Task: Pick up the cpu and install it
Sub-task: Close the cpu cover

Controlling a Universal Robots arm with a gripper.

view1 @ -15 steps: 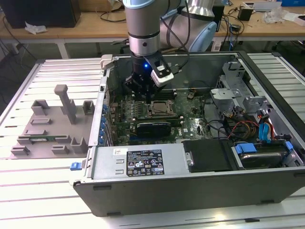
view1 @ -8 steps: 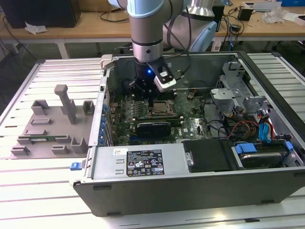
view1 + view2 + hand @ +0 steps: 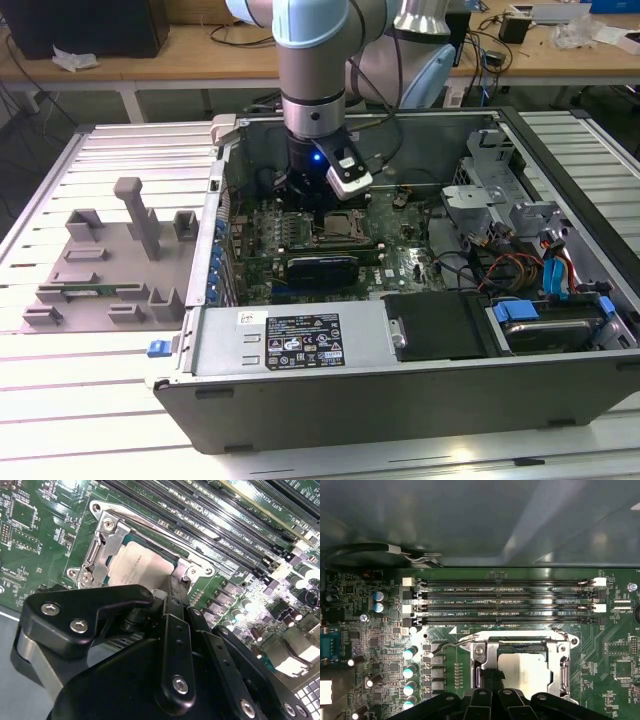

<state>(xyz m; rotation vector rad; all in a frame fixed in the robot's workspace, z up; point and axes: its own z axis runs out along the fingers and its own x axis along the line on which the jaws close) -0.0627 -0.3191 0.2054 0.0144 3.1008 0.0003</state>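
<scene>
Slatted tabletop (image 3: 90,400), open computer case (image 3: 300,400) | cpu (image 3: 527,672) lies flat in motherboard socket (image 3: 487,652), mid-case | hand (image 3: 490,677) close over it, gripper shut, holding nothing | cpu: likely light, stiff, fragile; hold by opposite edges

Exterior view evenly lit from overhead; the computer case (image 3: 400,400) interior lies in moderate shadow. Glare noted on the cpu (image 3: 134,565) lid and memory slots (image 3: 215,515) (second wrist view). Pale reflections streak the case wall (image 3: 520,520).
</scene>
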